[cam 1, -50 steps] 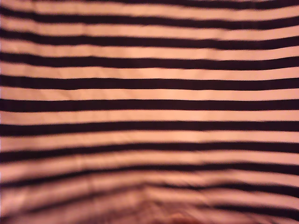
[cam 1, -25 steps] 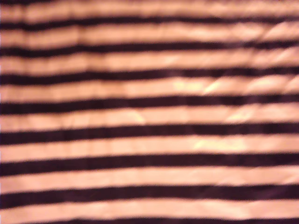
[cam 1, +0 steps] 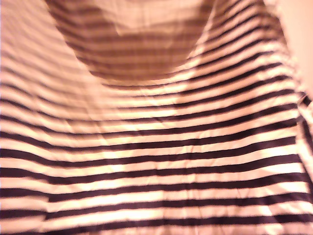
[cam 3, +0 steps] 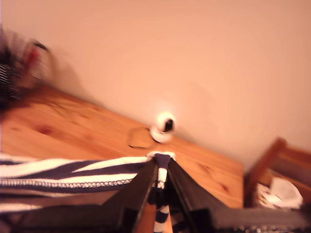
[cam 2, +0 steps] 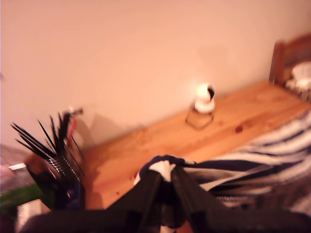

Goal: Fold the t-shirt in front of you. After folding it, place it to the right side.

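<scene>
Striped cloth: the t-shirt [cam 1: 161, 161] fills nearly all of the exterior view, hung close before that camera; earlier the stripes ran flat and level edge to edge, now bowed, with a shaded rounded sag at the top and a bare strip of wall showing at the exterior view's right edge.

Meaning for the task: judged to be lifted and spread in the air, a fold in progress, nothing yet laid down or set aside.

Near, first gripper [cam 2: 165, 182]: clamped on a bunched corner of the t-shirt [cam 2: 272, 160], cloth trailing away over the wooden table [cam 2: 228, 126].

Near, second gripper [cam 3: 161, 175]: pinched tight on another corner, stitched hem [cam 3: 73, 183] running off from it.

Long axis: judged to stretch between the two held corners, stripes roughly along it; neck end not identifiable.

Far: small white camera [cam 2: 204, 98] on the table by the wall, pen holder [cam 2: 58, 165] further along.
</scene>
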You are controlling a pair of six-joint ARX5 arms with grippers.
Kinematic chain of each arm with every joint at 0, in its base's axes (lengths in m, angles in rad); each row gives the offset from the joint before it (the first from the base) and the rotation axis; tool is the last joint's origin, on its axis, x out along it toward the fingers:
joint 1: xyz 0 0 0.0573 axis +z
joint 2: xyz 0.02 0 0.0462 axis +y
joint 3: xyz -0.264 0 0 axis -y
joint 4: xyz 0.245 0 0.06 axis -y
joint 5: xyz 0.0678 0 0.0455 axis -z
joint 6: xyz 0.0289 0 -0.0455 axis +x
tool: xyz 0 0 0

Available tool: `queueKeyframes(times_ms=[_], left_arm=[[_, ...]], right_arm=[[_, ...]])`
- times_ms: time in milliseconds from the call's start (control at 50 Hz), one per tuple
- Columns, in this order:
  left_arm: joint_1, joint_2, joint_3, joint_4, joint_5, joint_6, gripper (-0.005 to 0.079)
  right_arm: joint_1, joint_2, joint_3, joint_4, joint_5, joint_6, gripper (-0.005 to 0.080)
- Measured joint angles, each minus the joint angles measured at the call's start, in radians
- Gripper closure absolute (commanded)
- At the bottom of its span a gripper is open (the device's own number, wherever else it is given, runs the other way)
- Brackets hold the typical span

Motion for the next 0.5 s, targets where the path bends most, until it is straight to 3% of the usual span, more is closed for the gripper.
queueKeyframes(times_ms=[500], left_arm=[[0.005, 0.053, -0.024, 0.116, -0.005, 0.025, 0.0762]], right_arm=[[-0.17, 0.067, 0.0, 0.078, -0.219, 0.029, 0.0765]])
